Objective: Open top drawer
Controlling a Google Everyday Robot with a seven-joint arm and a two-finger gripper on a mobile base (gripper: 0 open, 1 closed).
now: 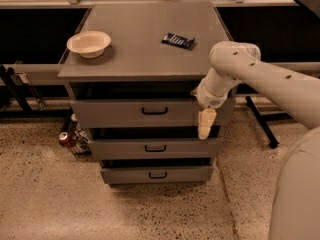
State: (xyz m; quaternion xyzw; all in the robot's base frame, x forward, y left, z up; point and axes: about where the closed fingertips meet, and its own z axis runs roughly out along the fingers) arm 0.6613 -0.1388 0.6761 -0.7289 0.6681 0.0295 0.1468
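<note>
Wide grey top drawer [110, 113], small black bar handle [154, 111]; gripper [204, 133] at its right end, opening indiscernible.

**Spotter:** You're watching through one camera, and it's looking down from high up in front of the drawer unit [150, 134], facing the drawer fronts nearly head-on.

**Caller:** How near is it sitting?

**Spotter:** Fairly near. The unit is filling the middle of your view, with its grey top [145, 49] running away toward the upper edge and the floor [60, 204] spreading along the bottom.

**Caller:** And the robot?

**Spotter:** The arm [265, 79] is reaching in from the right edge, close under the lens. The gripper [206, 125] is hanging at the right end of the top drawer [115, 113].
</note>
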